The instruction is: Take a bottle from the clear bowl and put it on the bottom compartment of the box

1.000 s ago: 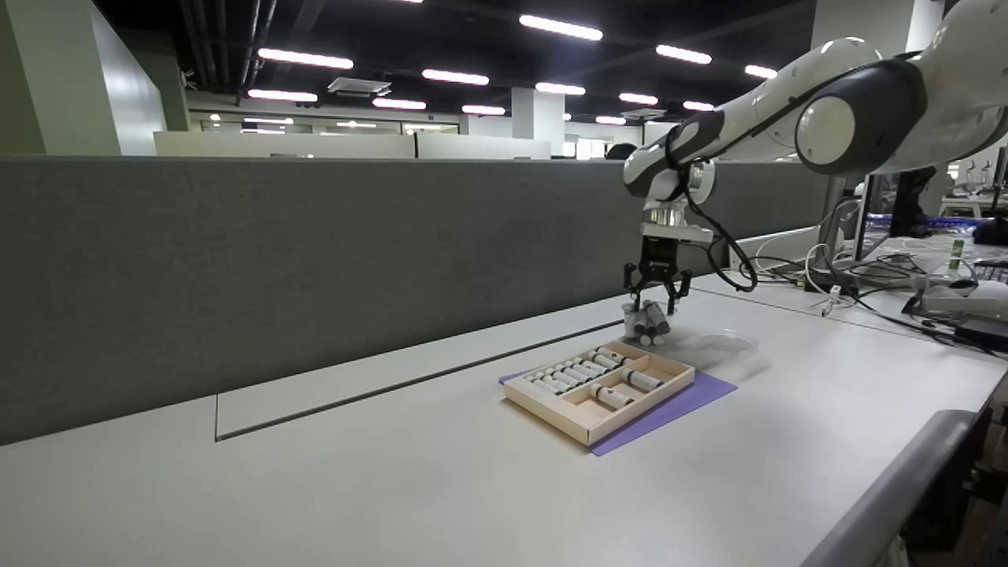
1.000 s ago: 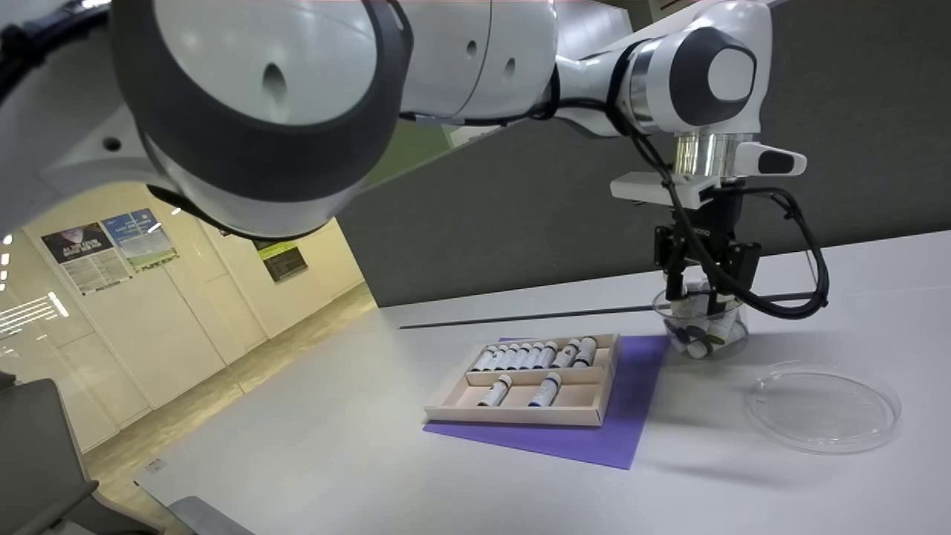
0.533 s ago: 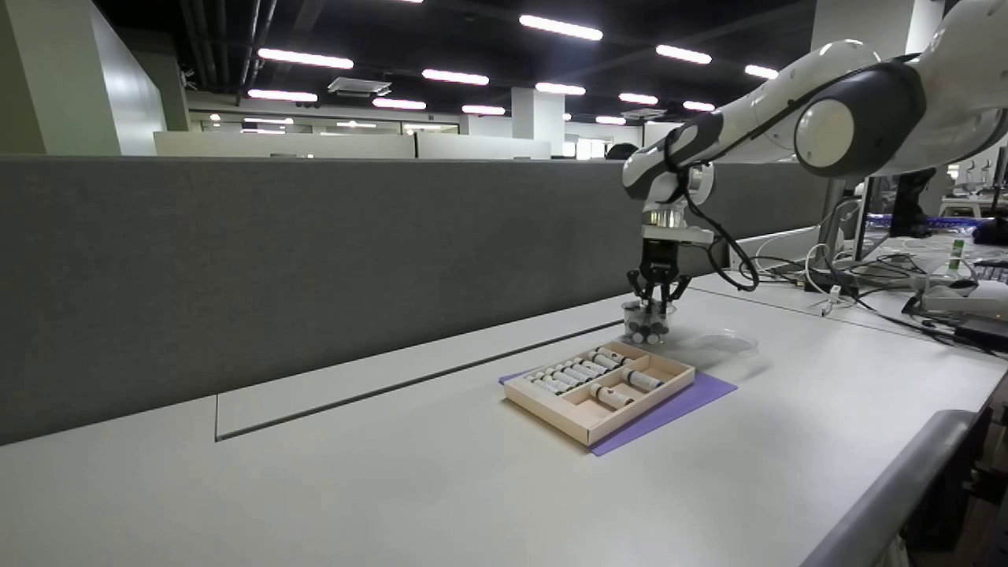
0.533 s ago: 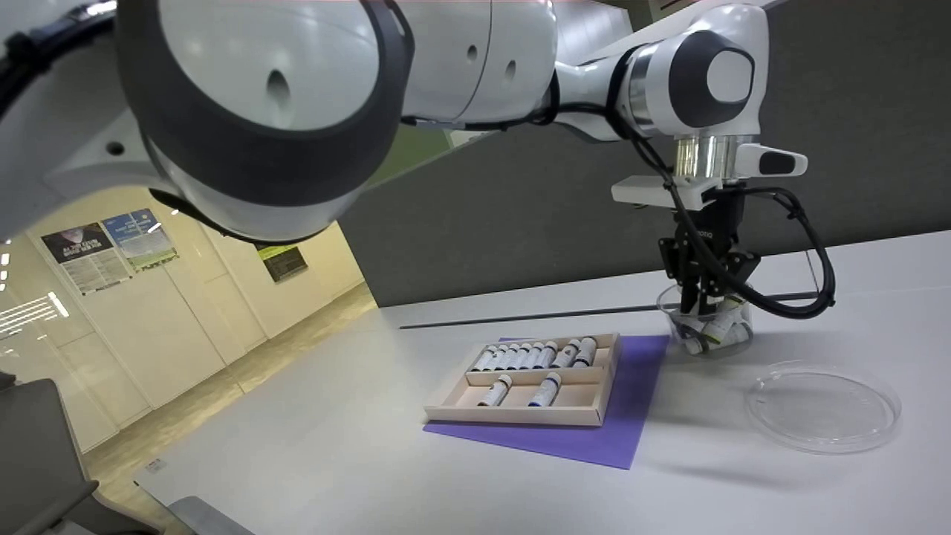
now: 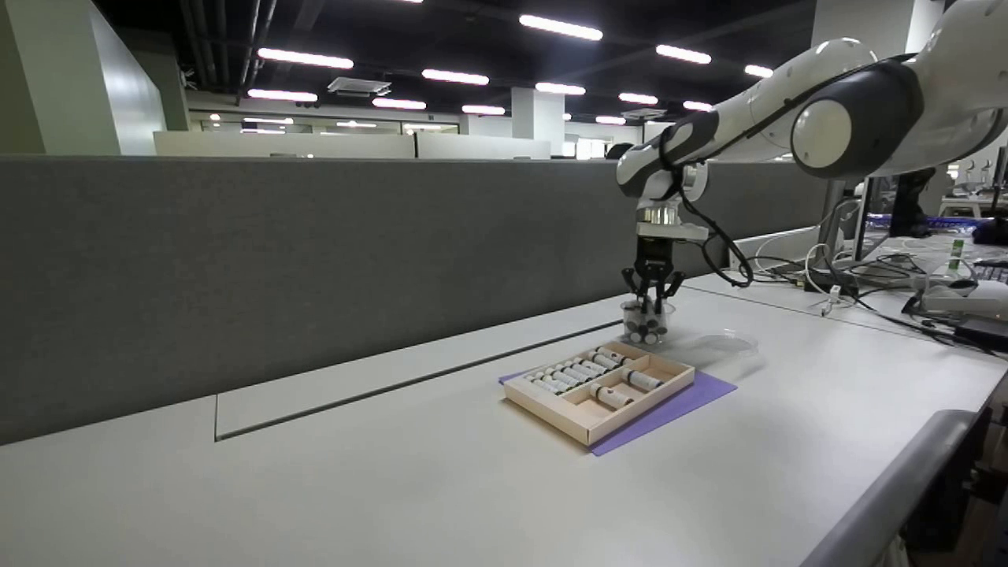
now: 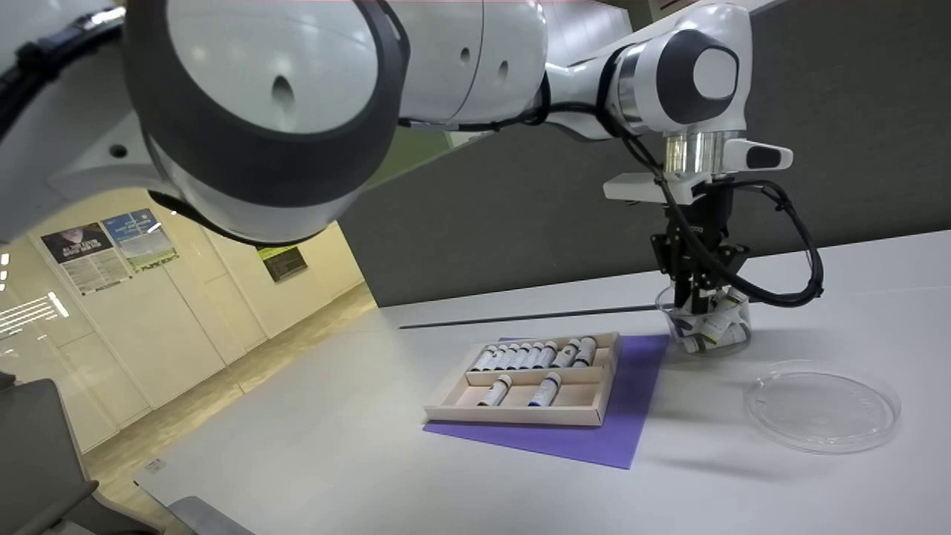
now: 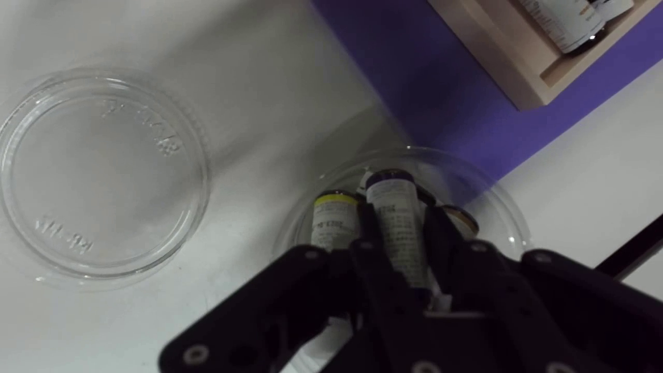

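A pale table (image 5: 394, 488) is backed by a grey partition (image 5: 315, 276), and over it a white arm (image 6: 475, 74) is extended. On the table a purple mat (image 6: 640, 386) is laid, and on that mat the wooden box (image 6: 513, 415) is set. A round clear lid (image 7: 103, 181) is placed flat on the table, well apart from the box. Just beside the mat, the clear bowl (image 7: 494, 228) is set, with several bottles (image 6: 719, 325) gathered in it. In both exterior views the gripper (image 7: 401, 215) is pointed down into this bowl. Its fingers (image 7: 440, 243) are clenched on one bottle (image 7: 401, 233), white-labelled and banded in dark purple, which is held within the bowl's rim among the others; from the wrist view it cannot be told whether the bottle is lifted off those beneath. At its sides a yellow-banded bottle (image 7: 334, 223) and a brown-ended bottle (image 7: 462, 223) are partly covered by the gripper. In the box, a row of bottles (image 6: 533, 355) is arranged in one long compartment, while in the other, shown lower in an exterior view, two bottles (image 6: 546, 390) are laid apart.
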Available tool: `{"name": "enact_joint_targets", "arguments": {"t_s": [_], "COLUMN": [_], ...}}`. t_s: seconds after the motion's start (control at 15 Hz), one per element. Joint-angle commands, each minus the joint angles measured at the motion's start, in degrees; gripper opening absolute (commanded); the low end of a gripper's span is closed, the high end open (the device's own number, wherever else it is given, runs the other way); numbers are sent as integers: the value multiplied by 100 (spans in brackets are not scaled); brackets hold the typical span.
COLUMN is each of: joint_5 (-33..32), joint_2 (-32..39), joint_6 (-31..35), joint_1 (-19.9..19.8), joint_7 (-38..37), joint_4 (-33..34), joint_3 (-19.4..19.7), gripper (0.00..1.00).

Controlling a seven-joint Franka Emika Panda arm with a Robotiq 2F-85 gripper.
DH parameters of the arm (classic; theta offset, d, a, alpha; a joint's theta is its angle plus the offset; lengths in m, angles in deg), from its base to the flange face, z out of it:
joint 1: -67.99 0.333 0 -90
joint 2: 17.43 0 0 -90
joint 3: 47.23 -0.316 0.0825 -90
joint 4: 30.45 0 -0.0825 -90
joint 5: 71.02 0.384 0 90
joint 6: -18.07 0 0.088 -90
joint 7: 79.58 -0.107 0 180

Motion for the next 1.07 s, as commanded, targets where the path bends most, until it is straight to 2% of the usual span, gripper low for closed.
{"name": "enact_joint_targets", "arguments": {"t_s": [0.0,0.67,1.0], "joint_5": [-63,-182,-134], "joint_2": [-63,-453,-380], "joint_6": [-173,-355,-1126], "joint_1": [107,395,396], "joint_7": [-40,777,1440], "joint_4": [270,222,261], "joint_3": [18,-19,-127], "gripper": [5,5,5]}}
